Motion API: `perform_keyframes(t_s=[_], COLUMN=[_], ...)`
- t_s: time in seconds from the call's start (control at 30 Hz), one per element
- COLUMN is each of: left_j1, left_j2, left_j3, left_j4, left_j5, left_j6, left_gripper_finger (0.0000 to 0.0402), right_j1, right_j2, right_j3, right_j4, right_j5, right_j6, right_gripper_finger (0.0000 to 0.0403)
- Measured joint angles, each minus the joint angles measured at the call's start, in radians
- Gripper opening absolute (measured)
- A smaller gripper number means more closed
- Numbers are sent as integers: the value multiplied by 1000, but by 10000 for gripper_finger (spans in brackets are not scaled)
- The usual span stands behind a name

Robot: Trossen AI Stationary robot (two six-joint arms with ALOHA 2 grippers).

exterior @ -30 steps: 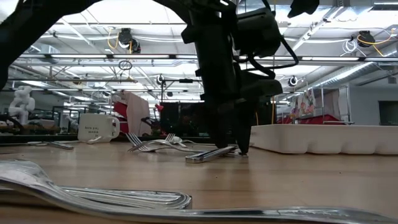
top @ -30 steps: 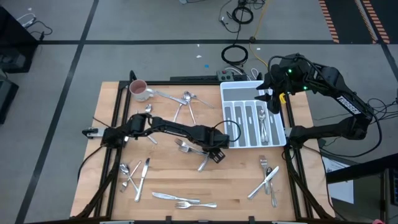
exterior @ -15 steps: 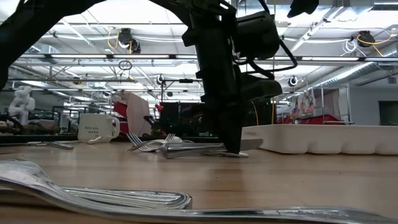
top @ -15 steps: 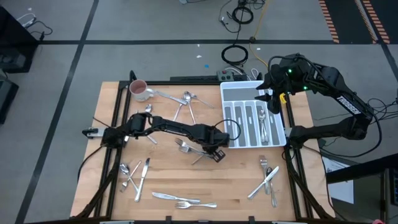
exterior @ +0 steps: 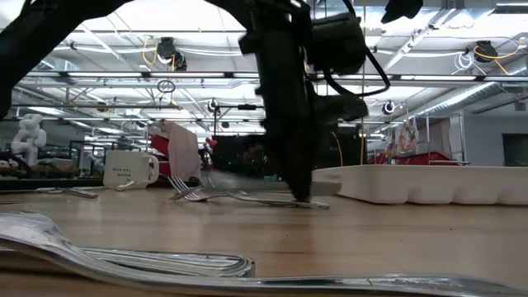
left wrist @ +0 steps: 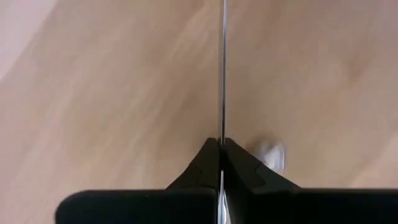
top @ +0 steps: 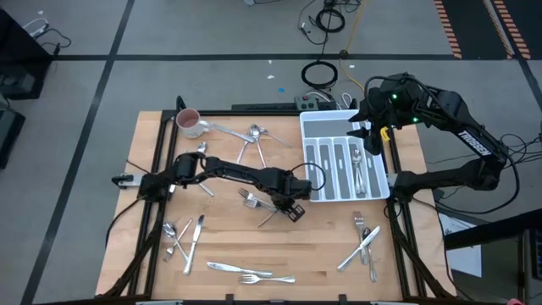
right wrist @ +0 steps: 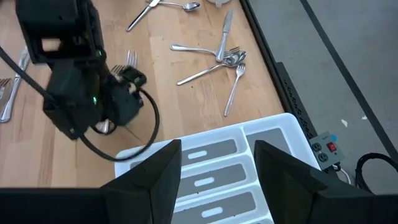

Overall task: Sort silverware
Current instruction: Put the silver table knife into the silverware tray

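My left gripper (top: 292,207) stands at the middle of the table, shut on a slim silver knife (top: 271,218) that reaches from it toward the near left. In the left wrist view the knife (left wrist: 222,74) shows edge-on as a thin line. More silverware lies scattered over the table: two forks (top: 249,198) right beside the gripper, and groups at the far side (top: 254,135), near left (top: 182,237), near middle (top: 250,273) and near right (top: 366,241). My right gripper (top: 366,127) waits open above the far end of the white tray (top: 379,157). My left gripper pinches the knife's two flat faces (left wrist: 222,134) between its fingers (left wrist: 205,165), which come from above, pointing down. The knife stands on edge in the hold and runs straight out past the fingertips. In the low view it (exterior: 239,183) hangs just above the table, roughly level.
The white compartmented tray holds several pieces (top: 360,169). A pink-and-white mug (top: 190,123) stands at the far left corner. Bare wood lies between the left gripper and the near right group. Cables and a power strip (top: 315,102) lie beyond the far edge.
My left gripper has shut on the knife, which lay flat between its open fingers a second ago. The knife has turned about on the table and now sits on edge in the hold, raised a little off the wood.
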Motion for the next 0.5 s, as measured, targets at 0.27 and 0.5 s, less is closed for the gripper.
perform_keyframes(t_s=[0.27, 0.5], left_j1=[9, 35], left_j2=[-49, -144], left_j3=[5, 5], left_j4=[-56, 115], left_j5=[-24, -48], left_j6=[-15, -31], left_gripper_finger=[6, 6], right_j1=[0, 0], right_j2=[0, 0], right_j3=[0, 0], right_j4=[-2, -5], right_j5=[3, 3], right_j6=[0, 23], right_gripper_finger=[192, 192])
